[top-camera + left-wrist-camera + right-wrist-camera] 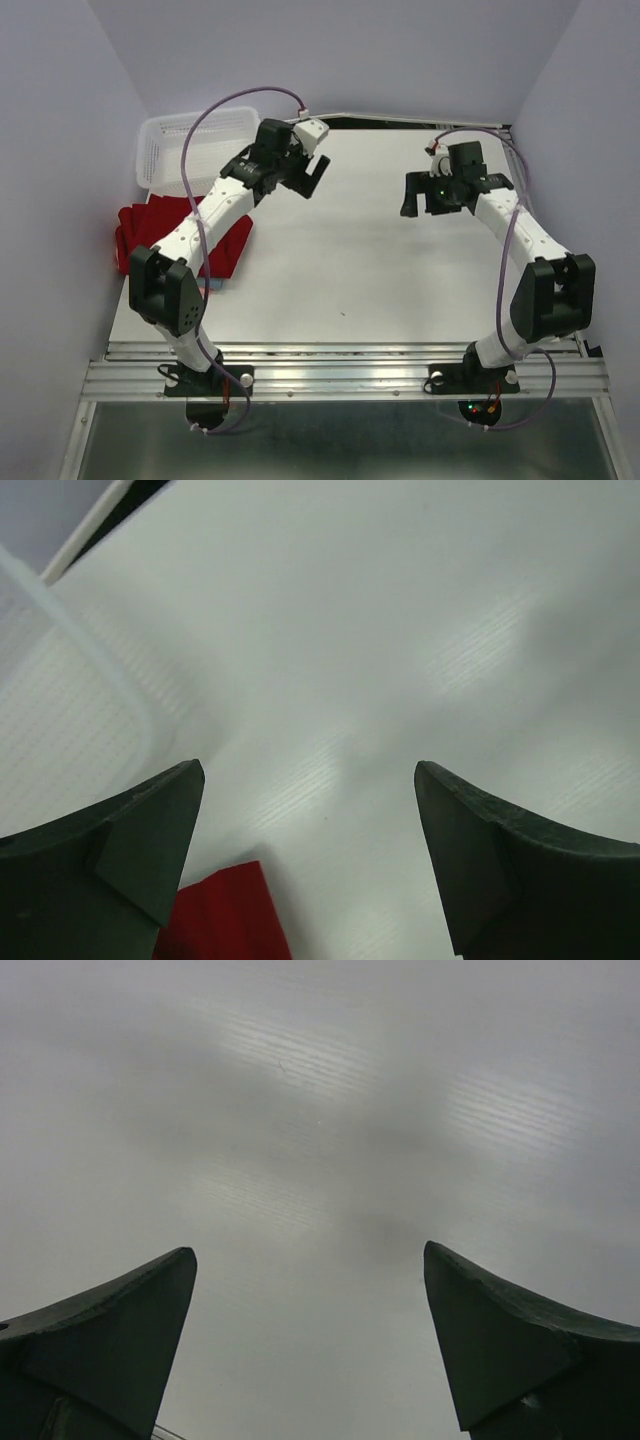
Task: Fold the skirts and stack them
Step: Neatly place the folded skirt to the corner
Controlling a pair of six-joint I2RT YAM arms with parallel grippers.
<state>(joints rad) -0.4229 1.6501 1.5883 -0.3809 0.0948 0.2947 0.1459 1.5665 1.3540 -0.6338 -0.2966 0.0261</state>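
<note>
A dark red skirt (228, 245) lies folded at the table's left edge, partly hidden under my left arm; a sliver of blue-grey cloth (207, 287) peeks from beneath it. Its red corner (222, 920) shows low in the left wrist view. My left gripper (314, 176) hangs open above the bare table, up and right of the red skirt, nothing between its fingers. My right gripper (418, 196) is open too, over bare table at the right, holding nothing. A salmon-pink skirt is not visible.
A white mesh basket (190, 150) stands at the back left, its rim (90, 650) seen in the left wrist view. The white table (350, 270) ends at a metal rail near the arm bases. Purple-grey walls close in on both sides.
</note>
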